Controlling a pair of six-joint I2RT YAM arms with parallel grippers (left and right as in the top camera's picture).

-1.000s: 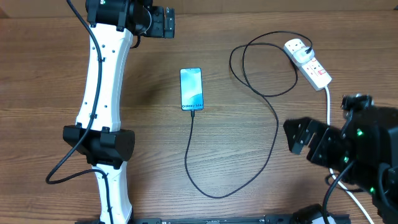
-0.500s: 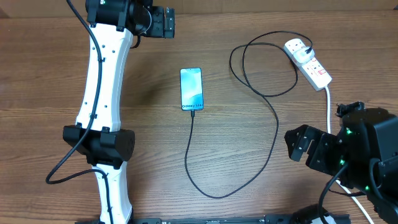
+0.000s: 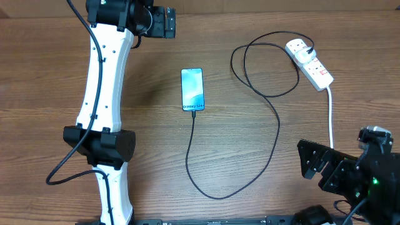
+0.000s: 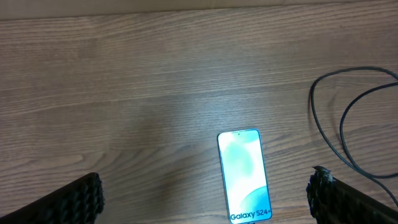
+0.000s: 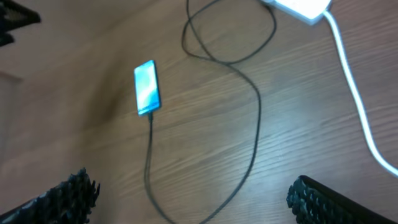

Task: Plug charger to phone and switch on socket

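Wooden worktop, phone (image 3: 192,89) mid-table with charger (image 3: 189,150) tip at its near edge, socket (image 3: 310,62) by far right corner. Left gripper (image 3: 167,23) and right gripper (image 3: 310,161) both spread wide, empty. Probably best pressing straight down on that red switch (image 3: 312,57), no shoving sideways.

The phone (image 5: 147,87) lay flat on the wooden worktop (image 5: 298,124). The charger (image 5: 257,124) met its lower end, curved round and looped up toward the socket (image 5: 298,7) at the top edge. The fingers (image 5: 320,199) stood wide apart, empty.
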